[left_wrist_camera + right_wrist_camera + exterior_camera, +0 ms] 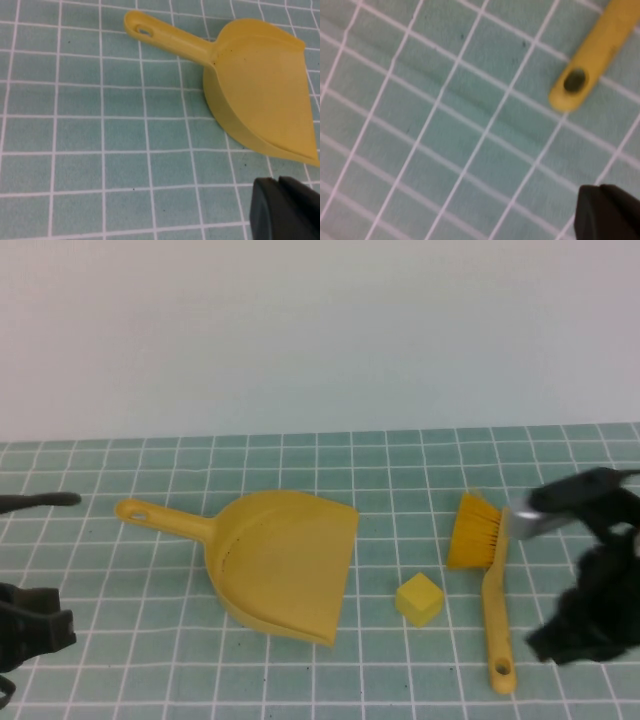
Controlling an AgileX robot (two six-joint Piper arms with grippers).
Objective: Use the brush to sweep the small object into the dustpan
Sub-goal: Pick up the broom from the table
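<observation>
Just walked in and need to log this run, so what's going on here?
Nothing is being held yet. The yellow dustpan, small yellow cube and brush all lie on the green tiled table, the cube between dustpan mouth and brush. The right gripper is beside the brush handle, not gripping it. The left gripper sits at the table's left edge, away from the dustpan.

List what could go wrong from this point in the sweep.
The brush lies flat, so the right gripper beside its handle may struggle to grip it. The cube sits apart from the dustpan and may tumble past its mouth. The left gripper is off the dustpan, which could slide.
</observation>
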